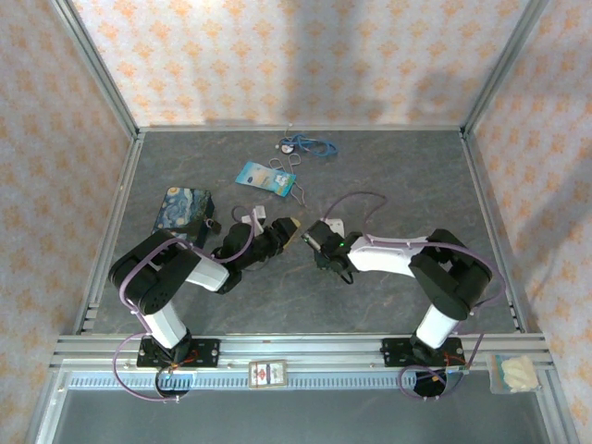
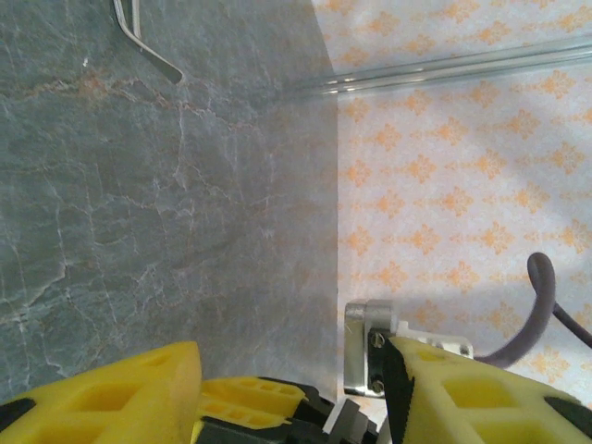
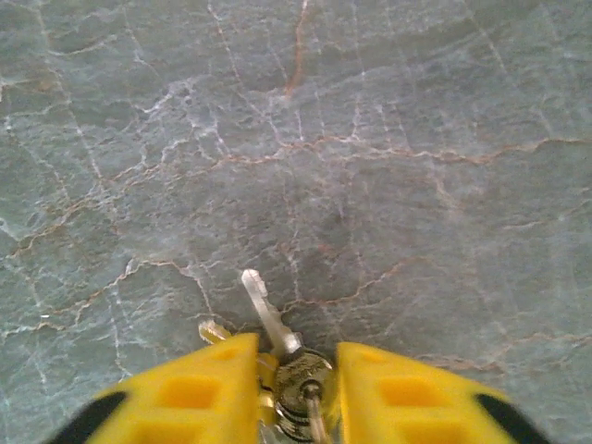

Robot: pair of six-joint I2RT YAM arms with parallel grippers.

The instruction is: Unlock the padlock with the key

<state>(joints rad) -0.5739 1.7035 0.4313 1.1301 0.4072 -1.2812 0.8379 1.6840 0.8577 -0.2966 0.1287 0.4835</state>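
Note:
In the right wrist view my right gripper (image 3: pixel 296 356) is closing on the key (image 3: pixel 268 310). Its yellow fingers (image 3: pixel 199 379) are closing around the round head, and the silvery blade points forward just above the table. A second brassy key tip (image 3: pixel 213 330) pokes out beside the left finger. My left gripper (image 2: pixel 291 356) is part open and holds nothing; the dark body with a grey metal part low between its yellow fingers (image 2: pixel 139 384) is my right gripper. From above, the left gripper (image 1: pixel 289 231) and right gripper (image 1: pixel 319 239) face each other closely at mid-table.
A starry blue box (image 1: pixel 182 209) lies by the left arm. A blue card on a wire ring (image 1: pixel 266 178) and a blue cord (image 1: pixel 310 145) lie farther back. Metal rails edge the grey marbled table (image 1: pixel 407 185). A thin wire (image 2: pixel 139 37) shows ahead of the left gripper.

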